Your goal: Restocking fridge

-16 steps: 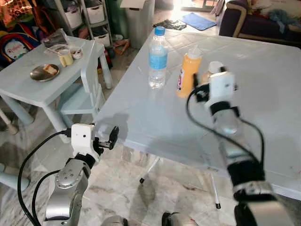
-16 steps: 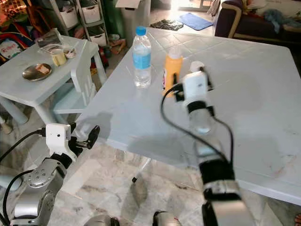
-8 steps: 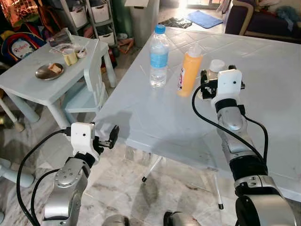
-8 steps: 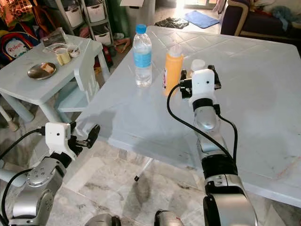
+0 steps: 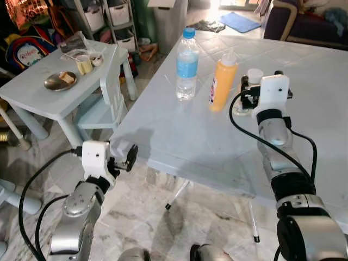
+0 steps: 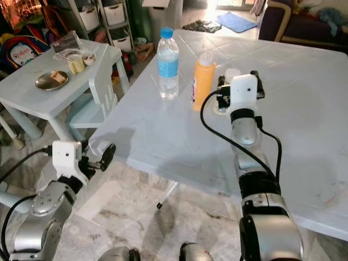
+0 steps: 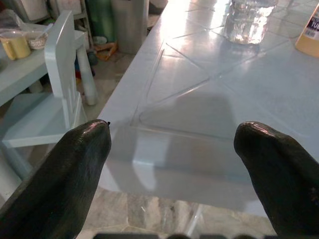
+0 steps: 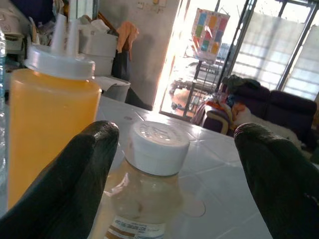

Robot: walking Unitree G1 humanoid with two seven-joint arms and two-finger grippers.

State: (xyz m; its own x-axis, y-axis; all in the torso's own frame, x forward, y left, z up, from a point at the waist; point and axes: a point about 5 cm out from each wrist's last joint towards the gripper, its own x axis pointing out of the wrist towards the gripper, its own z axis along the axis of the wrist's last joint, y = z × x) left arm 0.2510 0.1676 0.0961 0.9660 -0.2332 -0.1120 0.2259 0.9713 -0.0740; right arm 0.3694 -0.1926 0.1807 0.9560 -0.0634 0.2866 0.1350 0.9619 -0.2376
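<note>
Three items stand in a row on the pale blue table [image 5: 179, 136]: a clear water bottle [image 5: 186, 65] with a blue cap, an orange squeeze bottle [image 5: 224, 81], and a small clear jar [image 5: 253, 76] with a white lid. My right gripper [image 5: 254, 88] is open at the jar, and its black finger partly hides the jar's body. In the right wrist view the jar [image 8: 149, 199] stands between the two black fingers [image 8: 84, 169], with the orange bottle [image 8: 50, 119] beside it. My left gripper [image 5: 124, 159] hangs open and holds nothing, low by the table's near left edge [image 7: 149, 164].
A small pale table [image 5: 32, 98] on the left carries a metal plate [image 5: 60, 80] and cups. A matching chair [image 5: 106, 98] stands between it and the big table. Storage shelves [image 5: 117, 22] and a dark sofa [image 5: 310, 22] are at the back.
My right arm has stretched forward over the table, and its gripper has come up to the white-lidded jar. The camera has shifted a little. The left arm has stayed put.
</note>
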